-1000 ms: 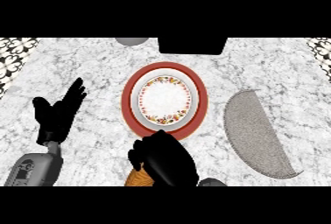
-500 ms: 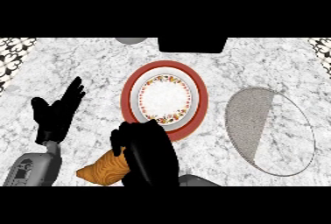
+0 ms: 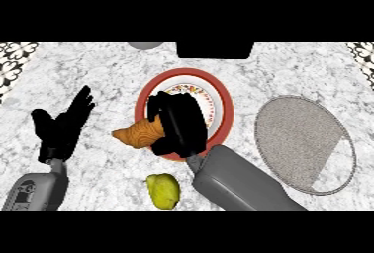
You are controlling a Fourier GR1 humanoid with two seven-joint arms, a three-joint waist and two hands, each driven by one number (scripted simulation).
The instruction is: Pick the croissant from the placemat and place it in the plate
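Head view, looking steeply down on the white marbled counter (image 3: pixel 102 69): the right hand (image 3: pixel 179 123) has its black fingers curled round the golden-brown ridged croissant (image 3: pixel 137 133), hiding its right end. The pastry's free left end pokes out past the near-left rim of the red-bordered round plate with a floral centre (image 3: pixel 219 94), so the croissant sits at the plate's edge, partly above the counter; whether it touches the rim cannot be told. The grey oval woven placemat (image 3: pixel 300 138) lies well apart at the right with nothing on it. The left hand (image 3: pixel 62 126) rests at the left, fingers straight and spread, holding nothing. A yellow-green pear-like fruit (image 3: pixel 163 190) lies on the counter near the lower edge, just left of the right forearm.

A croissant is likely light, soft and flaky, so it should crush or shed if squeezed hard; the thicker middle would be the safer place to hold, rather than a tapered tip. Judging by its place, it probably needs carrying a little farther right over the plate's centre before release.
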